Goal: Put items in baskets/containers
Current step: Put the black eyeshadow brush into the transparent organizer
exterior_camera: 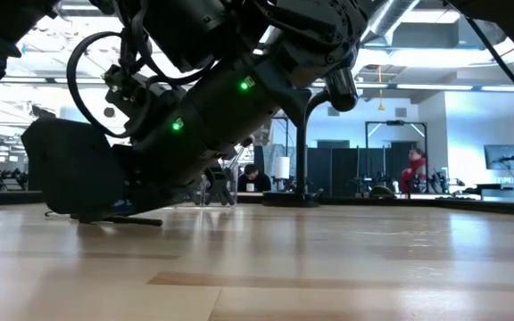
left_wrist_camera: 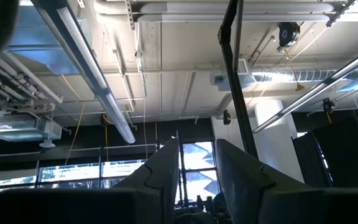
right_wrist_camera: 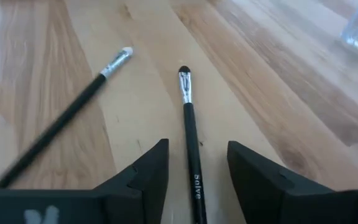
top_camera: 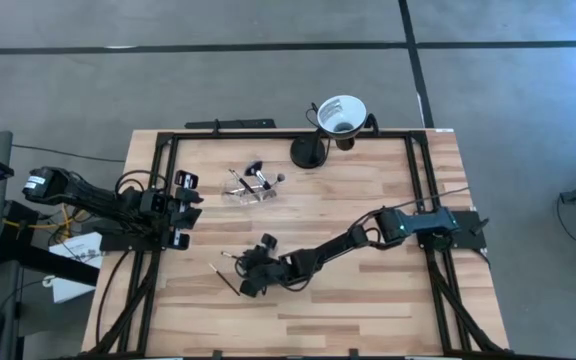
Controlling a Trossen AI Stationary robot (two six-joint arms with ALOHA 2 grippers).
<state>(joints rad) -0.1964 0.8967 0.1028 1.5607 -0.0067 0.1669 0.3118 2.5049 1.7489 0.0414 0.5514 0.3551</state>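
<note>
Wooden table [right_wrist_camera: 278, 112], right pincer [right_wrist_camera: 197, 168] open, low, fingers astride a dark-handled brush [right_wrist_camera: 190, 130], gripping nothing.

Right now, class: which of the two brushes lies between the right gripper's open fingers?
The dark-tipped brush, lying between the right gripper's fingers; the white-tipped brush lies angled off to one side.

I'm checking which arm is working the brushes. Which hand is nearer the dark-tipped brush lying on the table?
The right. The right hand is low over the table with the dark-tipped brush lying between its open fingers. The left hand waits at the table's left edge, far from it.
</note>
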